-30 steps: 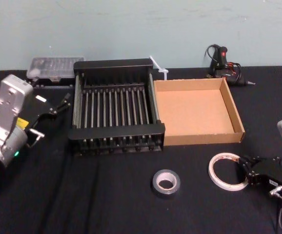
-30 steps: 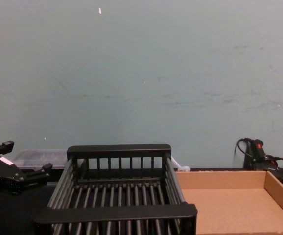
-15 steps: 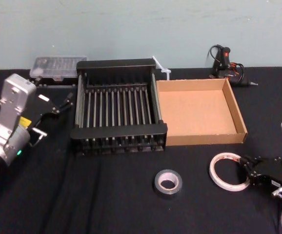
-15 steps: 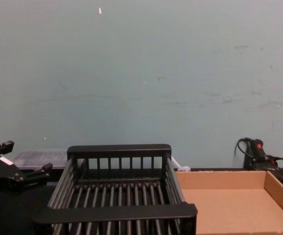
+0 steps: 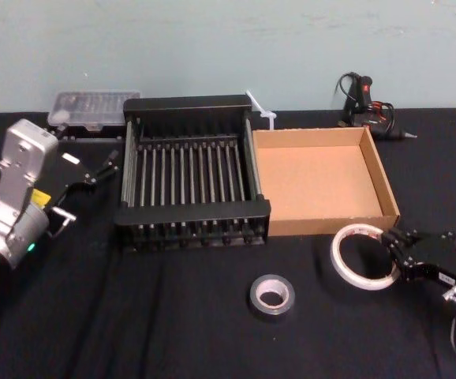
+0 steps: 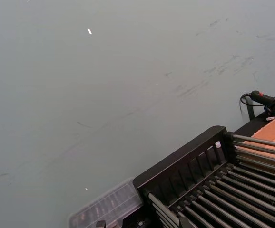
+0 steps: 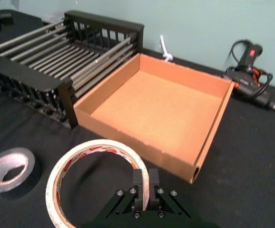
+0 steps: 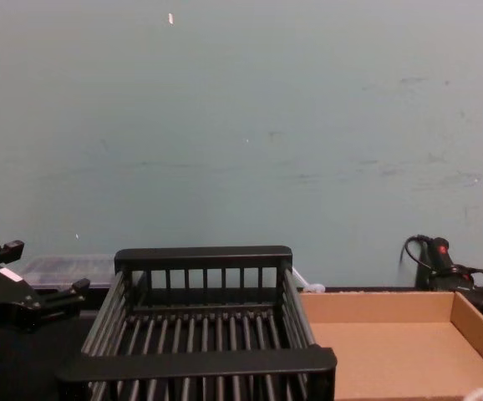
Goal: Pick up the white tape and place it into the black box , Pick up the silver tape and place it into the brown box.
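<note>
My right gripper (image 5: 391,246) is shut on the wall of the white tape (image 5: 353,259), a thin ring with red marks. It holds the ring clear of the black cloth, just in front of the brown box (image 5: 378,170). In the right wrist view, the fingers (image 7: 152,179) pinch the white tape's (image 7: 75,156) near rim. The silver tape (image 5: 271,294) lies flat on the cloth, to the left of the white ring, and appears again (image 7: 9,168) in the right wrist view. The black box (image 5: 188,212) stands beside the brown box. My left gripper (image 5: 94,164) hangs open left of the black box.
A clear plastic parts case (image 5: 94,106) sits behind the black box at the back left. A glue gun with a cable (image 5: 364,101) lies behind the brown box. Black cloth covers the table, with bare cloth around the silver tape.
My right gripper has lifted the white tape off the cloth and carried it up and left, toward the brown box's front wall. The left arm has stayed put.
</note>
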Robot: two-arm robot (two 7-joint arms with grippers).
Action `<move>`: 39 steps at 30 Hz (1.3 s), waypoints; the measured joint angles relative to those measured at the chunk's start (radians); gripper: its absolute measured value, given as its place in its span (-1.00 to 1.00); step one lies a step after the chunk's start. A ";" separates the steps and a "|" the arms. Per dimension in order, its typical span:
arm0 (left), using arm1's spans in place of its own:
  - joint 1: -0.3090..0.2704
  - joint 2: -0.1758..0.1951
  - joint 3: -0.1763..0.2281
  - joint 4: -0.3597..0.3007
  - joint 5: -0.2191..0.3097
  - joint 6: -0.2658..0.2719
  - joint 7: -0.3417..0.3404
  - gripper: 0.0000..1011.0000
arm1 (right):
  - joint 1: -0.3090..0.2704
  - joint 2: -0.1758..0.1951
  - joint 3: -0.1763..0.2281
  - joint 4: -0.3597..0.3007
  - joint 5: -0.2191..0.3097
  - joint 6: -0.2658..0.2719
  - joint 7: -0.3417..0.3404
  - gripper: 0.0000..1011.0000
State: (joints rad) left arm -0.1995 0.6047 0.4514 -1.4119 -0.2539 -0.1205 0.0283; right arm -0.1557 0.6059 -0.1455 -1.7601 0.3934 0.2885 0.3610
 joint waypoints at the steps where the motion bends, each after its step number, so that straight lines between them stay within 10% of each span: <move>1: 0.000 0.000 0.000 0.000 0.000 0.000 0.000 0.98 | 0.004 -0.001 -0.001 0.000 0.000 -0.001 -0.001 -0.84; 39: 0.000 0.000 0.000 0.000 0.000 0.000 0.000 0.98 | 0.364 -0.144 -0.173 0.212 -0.133 -0.054 0.020 -0.84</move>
State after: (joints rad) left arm -0.1995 0.6047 0.4514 -1.4120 -0.2539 -0.1205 0.0283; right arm 0.2085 0.4619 -0.3183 -1.5484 0.2607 0.2349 0.3812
